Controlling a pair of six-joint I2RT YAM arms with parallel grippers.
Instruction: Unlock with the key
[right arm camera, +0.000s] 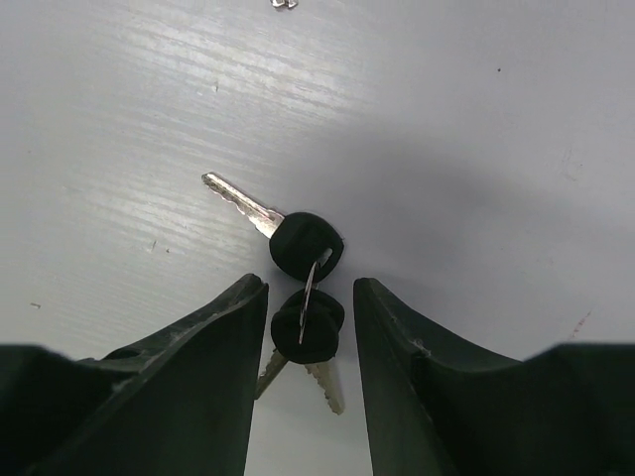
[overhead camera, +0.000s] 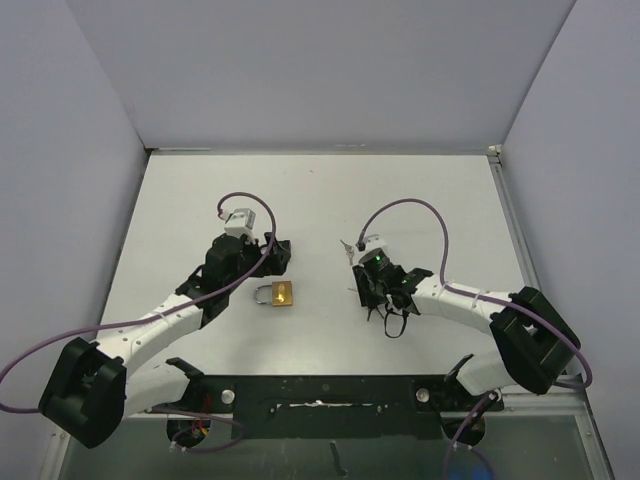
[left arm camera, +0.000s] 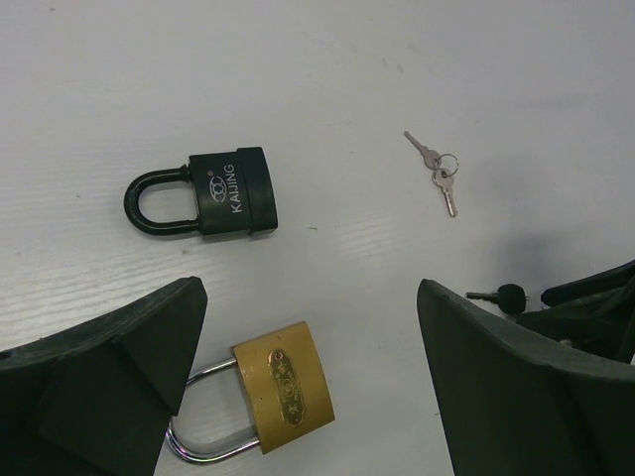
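A brass padlock (left arm camera: pixel 286 385) with a steel shackle lies flat on the white table, also in the top view (overhead camera: pixel 283 294). My left gripper (left arm camera: pixel 310 297) hovers over it with jaws wide open and holds nothing; it shows in the top view (overhead camera: pixel 272 262). A bunch of black-headed keys (right arm camera: pixel 306 319) on a ring lies on the table. My right gripper (right arm camera: pixel 310 286) straddles it, jaws narrowly open, a gap on each side of the key heads. It shows in the top view (overhead camera: pixel 365 285), where the bunch is hidden beneath it.
A black padlock (left arm camera: pixel 230 188) lies beyond the brass one; I cannot pick it out in the top view. Two small silver keys (left arm camera: pixel 438 171) on a ring lie between the arms (overhead camera: pixel 347 245). Grey walls enclose the table (overhead camera: pixel 320 200).
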